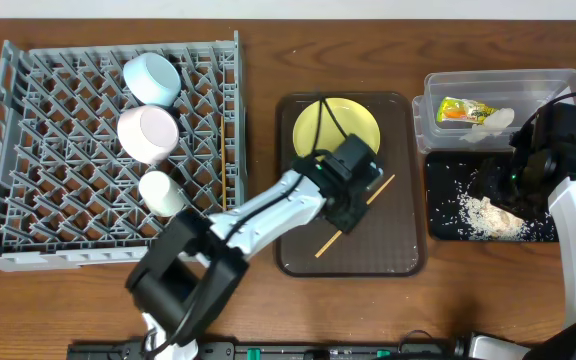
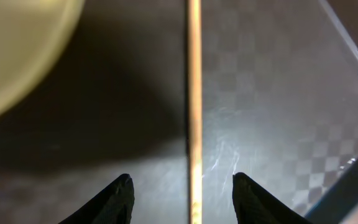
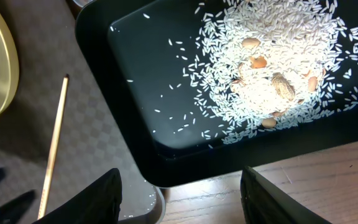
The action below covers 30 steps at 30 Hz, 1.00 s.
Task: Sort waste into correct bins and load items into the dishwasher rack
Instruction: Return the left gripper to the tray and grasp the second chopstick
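**Entry: chopstick pick-up, for loading into the rack**

- **Chopstick**: thin, wooden. It lay flat on the brown serving tray, just beside the yellow plate. Only one stick could be made out there.
- **Left tool**: released and grasping nothing. Its jaws were spread with the stick running between them, slightly off centre.
- **Right tool**: released and empty, above the edge of the black tray that held the rice scraps.
- **Already stowed:** the light blue bowl, white bowl, white cup and another chopstick sat in the dishwasher rack. The snack wrapper and tissue lay in the clear tub.
- **Handling note (judgement):**
  - Centre the stick between the jaws, then lower until the fingertips nearly met the tray floor.
  - Close slowly, since a slender stick on a glossy tray would probably roll or pivot.
  - Grip near mid-length so that it lifted level, and keep off the plate's rim.
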Motion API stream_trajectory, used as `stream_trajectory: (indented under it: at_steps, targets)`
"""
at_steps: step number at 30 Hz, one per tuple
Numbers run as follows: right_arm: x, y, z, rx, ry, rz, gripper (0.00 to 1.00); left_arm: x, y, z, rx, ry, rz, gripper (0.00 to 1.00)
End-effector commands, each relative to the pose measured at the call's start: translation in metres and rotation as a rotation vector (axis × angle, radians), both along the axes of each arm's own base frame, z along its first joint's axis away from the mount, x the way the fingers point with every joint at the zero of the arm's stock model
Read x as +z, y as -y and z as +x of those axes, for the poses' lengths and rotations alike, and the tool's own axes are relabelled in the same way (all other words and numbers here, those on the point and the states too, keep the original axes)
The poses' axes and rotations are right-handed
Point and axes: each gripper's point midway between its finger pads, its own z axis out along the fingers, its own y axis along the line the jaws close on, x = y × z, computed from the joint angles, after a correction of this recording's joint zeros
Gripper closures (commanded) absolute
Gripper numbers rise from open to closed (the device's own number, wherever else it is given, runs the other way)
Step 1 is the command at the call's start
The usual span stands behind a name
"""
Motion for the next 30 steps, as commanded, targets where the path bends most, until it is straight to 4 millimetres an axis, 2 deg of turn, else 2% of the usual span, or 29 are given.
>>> stream_trajectory:
  at_steps: [1,8,9,11,13,20,23,26,30]
  targets:
    - [0.006,0.001,0.000,0.002,0.021,-0.002,0.41,-0.008,0.009,-0.004,-0.034,-0.007,0.007,0.46]
    - [0.006,0.001,0.000,0.003,0.021,-0.002,0.41,-0.039,0.010,-0.020,-0.063,-0.060,0.063,0.49]
    - [0.006,0.001,0.000,0.002,0.021,-0.002,0.41,-0.040,0.010,-0.021,-0.066,-0.062,0.066,0.51]
    - [0.006,0.001,0.000,0.003,0.021,-0.002,0.41,-0.041,0.010,-0.021,-0.066,-0.064,0.068,0.65]
    - [0.006,0.001,0.000,0.002,0.021,-0.002,0.41,-0.041,0.010,-0.021,-0.065,-0.062,0.069,0.74]
    - [0.006,0.001,0.000,0.003,0.021,-0.002,0.41,-0.041,0.005,-0.021,-0.061,-0.062,0.090,0.90]
    - [0.006,0.001,0.000,0.003,0.021,-0.002,0.41,-0.035,0.002,-0.019,-0.055,-0.045,0.108,0.94]
    - [0.006,0.001,0.000,0.002,0.021,-0.002,0.41,-0.021,-0.002,-0.013,-0.045,-0.004,0.118,0.94]
    - [0.006,0.001,0.000,0.003,0.020,-0.002,0.41,0.016,-0.003,-0.005,-0.030,0.069,0.076,0.94]
